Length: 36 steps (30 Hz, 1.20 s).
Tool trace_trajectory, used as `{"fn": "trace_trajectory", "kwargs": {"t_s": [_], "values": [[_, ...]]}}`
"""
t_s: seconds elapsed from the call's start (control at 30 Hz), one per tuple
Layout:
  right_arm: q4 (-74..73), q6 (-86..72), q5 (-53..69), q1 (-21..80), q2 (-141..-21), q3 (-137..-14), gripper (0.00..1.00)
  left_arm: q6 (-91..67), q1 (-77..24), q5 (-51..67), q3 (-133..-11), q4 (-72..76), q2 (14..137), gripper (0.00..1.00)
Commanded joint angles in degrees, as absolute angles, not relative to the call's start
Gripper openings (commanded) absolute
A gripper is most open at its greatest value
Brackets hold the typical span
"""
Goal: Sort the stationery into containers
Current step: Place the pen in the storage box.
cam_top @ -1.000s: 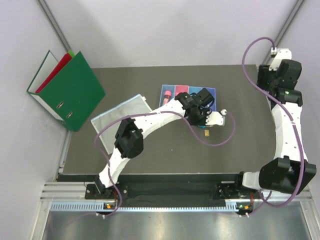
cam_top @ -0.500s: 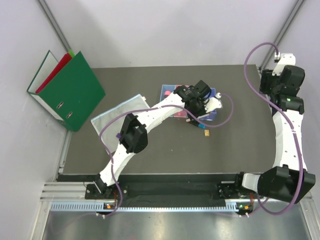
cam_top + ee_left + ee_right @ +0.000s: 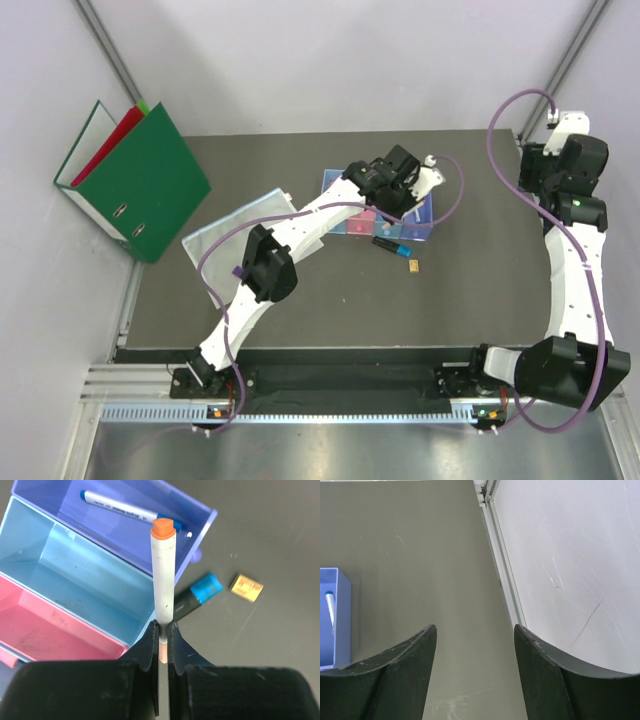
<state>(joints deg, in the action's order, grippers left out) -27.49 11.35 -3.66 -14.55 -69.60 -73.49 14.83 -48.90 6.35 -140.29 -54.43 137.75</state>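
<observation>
**Top and wrist views, sorting in progress.** Desk (image 3: 300, 300), dark, with binders (image 3: 140, 185) at 10 o'clock and a clear sleeve (image 3: 215, 240) at 9 o'clock. The left arm reaches to the bins (image 3: 332, 185) at 12 o'clock. The right arm stands folded at 3 o'clock, right fingers (image 3: 475, 632) apart and holding nothing.

The left fingers (image 3: 162, 632) are clamped on the tail of a white marker (image 3: 163, 570). It is held above the bins, its orange cap over the inside of the purple bin (image 3: 125, 495).

Step judged: dropping the marker. To do it well, centre the cap over one bin, not the shared wall, lower it, and let go only when the barrel lies inside the rim.

Contents: purple, one blue-capped pen (image 3: 125, 511); blue, nothing; pink bin (image 3: 45, 625), nothing in the part shown; fourth bin mostly hidden.

Unsorted, at 6 o'clock of the purple bin: a blue-capped marker (image 3: 197, 594), with a tan block (image 3: 246, 587) just beside it.
</observation>
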Motion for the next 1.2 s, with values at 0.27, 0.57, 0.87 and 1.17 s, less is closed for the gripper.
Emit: {"fn": "trace_trajectory", "kwargs": {"t_s": [0.27,0.57,0.87,1.17], "values": [[-26.54,10.20,-4.57,-15.38,-67.24,-73.04,0.63,0.18,-47.55,7.82,-142.47,-37.18,137.46,0.00],[-26.46,9.93,-4.83,-15.38,-67.15,-72.33,0.63,-10.19,-45.00,8.70,-138.52,-25.85,139.39,0.00],[-26.37,9.58,-5.18,-15.38,-66.62,-71.02,0.63,-16.52,-43.86,12.21,-135.70,-17.41,142.02,0.00],[-26.02,9.41,-5.10,-15.38,-67.15,-70.58,0.63,-18.90,-43.68,11.87,-133.95,-15.82,143.26,0.00]]}}
